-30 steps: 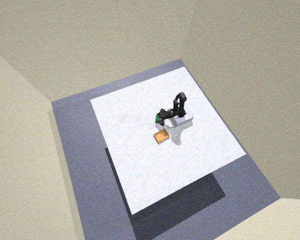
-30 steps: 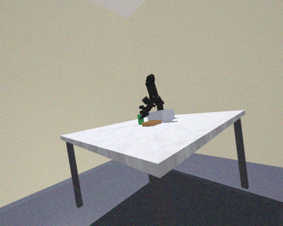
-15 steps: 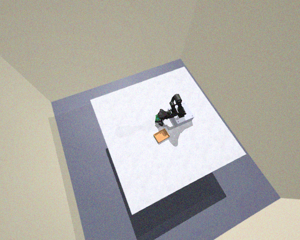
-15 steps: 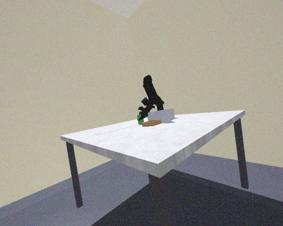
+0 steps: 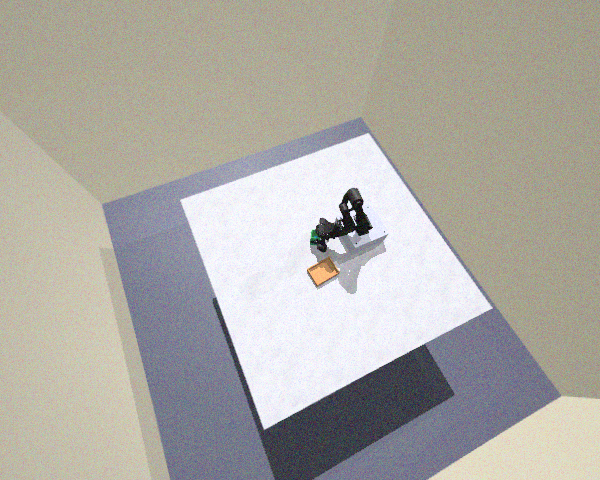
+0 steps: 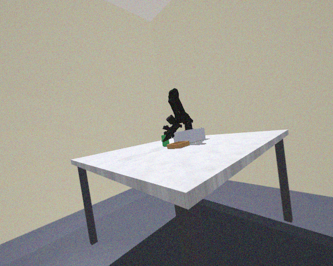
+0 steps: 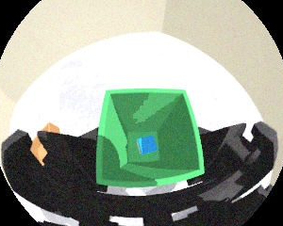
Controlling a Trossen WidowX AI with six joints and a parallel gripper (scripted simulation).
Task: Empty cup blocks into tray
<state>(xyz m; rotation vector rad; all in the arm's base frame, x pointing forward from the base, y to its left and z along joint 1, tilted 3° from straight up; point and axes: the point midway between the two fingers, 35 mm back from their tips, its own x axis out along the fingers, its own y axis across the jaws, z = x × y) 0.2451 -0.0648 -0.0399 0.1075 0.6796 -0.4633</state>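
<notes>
Near tray (image 5: 333, 279) (image 6: 178, 145) (image 7: 38, 150), well inside table (image 5: 336, 330) (image 6: 183, 168) (image 7: 80, 85) edges: claw (image 5: 317, 240) (image 6: 164, 139) (image 7: 143, 120) part-narrowed astride green cup (image 5: 313, 236) (image 6: 165, 143) (image 7: 178, 134); whether gripping, cannot tell.

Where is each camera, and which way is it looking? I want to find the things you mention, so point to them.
Top: high above, looking down at the white table (image 5: 290, 335) (image 6: 175, 168); it shows the black arm (image 5: 353, 198) (image 6: 176, 107).
Exterior: off beyond a table corner, looking across at the arm from the side.
Wrist: on the arm, looking past the gripper (image 5: 317, 241) (image 6: 164, 138) (image 7: 150, 141) into the green cup (image 5: 313, 235) (image 6: 165, 144) (image 7: 179, 137); it shows black fingers.
Top and exterior share the whole orange tray (image 5: 318, 284) (image 6: 176, 146).
</notes>
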